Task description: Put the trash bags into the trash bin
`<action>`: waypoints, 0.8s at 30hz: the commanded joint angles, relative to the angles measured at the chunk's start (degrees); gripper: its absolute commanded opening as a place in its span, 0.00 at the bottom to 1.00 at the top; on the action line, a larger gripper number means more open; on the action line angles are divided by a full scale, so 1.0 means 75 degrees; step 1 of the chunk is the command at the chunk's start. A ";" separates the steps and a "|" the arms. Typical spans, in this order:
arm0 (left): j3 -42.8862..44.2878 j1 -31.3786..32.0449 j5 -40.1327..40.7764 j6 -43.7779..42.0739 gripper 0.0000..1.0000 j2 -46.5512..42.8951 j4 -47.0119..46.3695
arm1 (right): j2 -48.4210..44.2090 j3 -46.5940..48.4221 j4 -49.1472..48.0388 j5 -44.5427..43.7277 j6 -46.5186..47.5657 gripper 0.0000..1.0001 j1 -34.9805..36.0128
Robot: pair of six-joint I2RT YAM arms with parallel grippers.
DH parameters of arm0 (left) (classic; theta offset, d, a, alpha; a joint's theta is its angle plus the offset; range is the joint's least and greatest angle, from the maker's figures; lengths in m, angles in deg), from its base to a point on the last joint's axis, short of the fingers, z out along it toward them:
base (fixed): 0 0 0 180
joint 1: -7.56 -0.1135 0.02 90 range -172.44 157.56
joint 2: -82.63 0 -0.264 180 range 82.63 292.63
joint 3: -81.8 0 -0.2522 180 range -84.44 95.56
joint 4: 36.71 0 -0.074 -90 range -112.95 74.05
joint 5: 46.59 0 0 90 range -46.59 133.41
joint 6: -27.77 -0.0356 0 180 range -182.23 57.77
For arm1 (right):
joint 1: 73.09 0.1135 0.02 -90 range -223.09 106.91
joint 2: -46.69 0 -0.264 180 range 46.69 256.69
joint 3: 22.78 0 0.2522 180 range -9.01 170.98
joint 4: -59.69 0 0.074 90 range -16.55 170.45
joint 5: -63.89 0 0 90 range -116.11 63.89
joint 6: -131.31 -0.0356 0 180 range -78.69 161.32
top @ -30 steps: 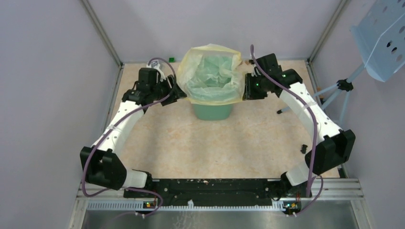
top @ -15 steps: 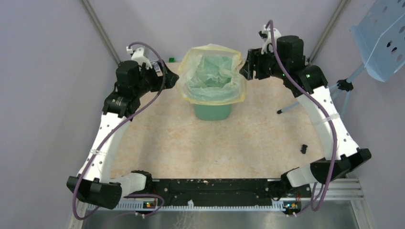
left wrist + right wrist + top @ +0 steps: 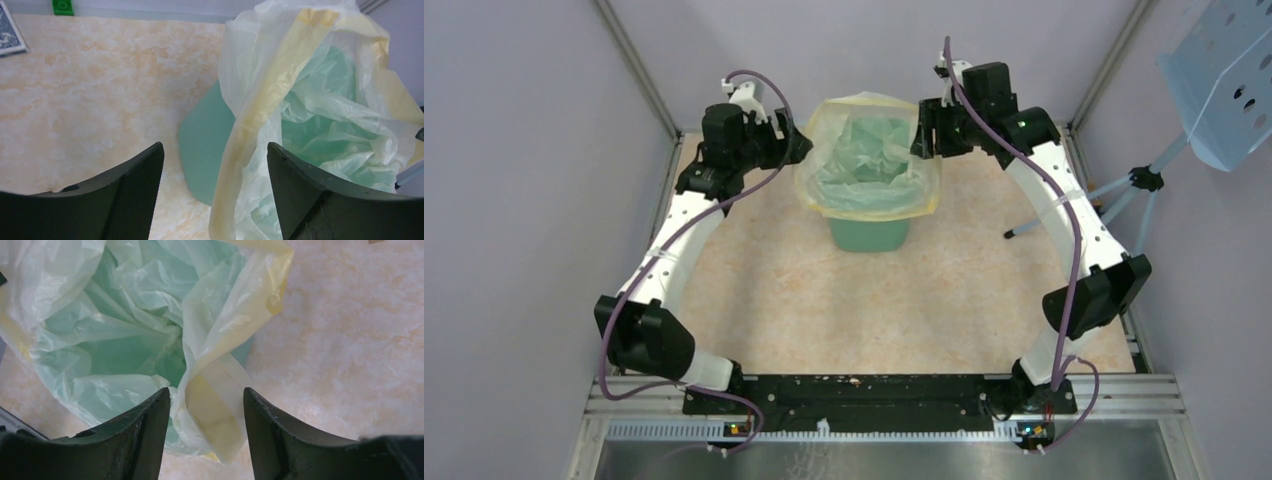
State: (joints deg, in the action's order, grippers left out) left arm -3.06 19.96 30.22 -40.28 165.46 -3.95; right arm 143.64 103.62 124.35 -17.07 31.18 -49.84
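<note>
The pale-yellow trash bag [image 3: 869, 160] lines the mint-green trash bin [image 3: 869, 235] at the back middle of the table, its rim folded out over the bin's mouth. My left gripper [image 3: 796, 145] hovers at the bag's left upper edge. In the left wrist view it [image 3: 215, 147] is open, and the bag's yellow rim band [image 3: 265, 100] and the bin wall [image 3: 202, 145] show loose between the jaws. My right gripper [image 3: 921, 135] is at the bag's right upper edge. In the right wrist view it [image 3: 206, 390] is open around a hanging fold of the bag [image 3: 215, 405], not clamping it.
A small green block [image 3: 62, 6] and a dark card [image 3: 10, 35] lie by the back wall, left of the bin. A blue perforated panel [image 3: 1224, 70] on a tripod [image 3: 1144, 180] stands inside the right wall. Enclosure walls close in both sides and the back.
Both grippers have risen from beside the bag's lower hem to its upper edge, shifted toward the back, and their jaws have spread wider. The bag stays draped over the bin.
</note>
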 commanded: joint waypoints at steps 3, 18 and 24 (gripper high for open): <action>0.0541 -0.0043 0.0092 -0.0121 0.75 0.0262 -0.0969 | 0.0012 0.0217 0.0174 -0.0597 0.0042 0.49 0.0058; 0.0812 -0.0349 0.0650 0.0870 0.00 0.1178 -0.0864 | 0.0433 0.0278 -0.0245 -0.0961 -0.0899 0.00 -0.0292; 0.0696 -0.0447 0.0169 0.1326 0.00 0.1542 -0.1199 | 0.0875 0.0287 -0.0283 -0.0715 -0.1593 0.00 -0.0759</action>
State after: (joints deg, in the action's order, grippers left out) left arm 0.85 16.94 33.61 -33.52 175.47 -9.35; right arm 148.36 103.60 124.83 -22.86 23.82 -53.12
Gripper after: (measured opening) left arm 0.004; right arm 0.004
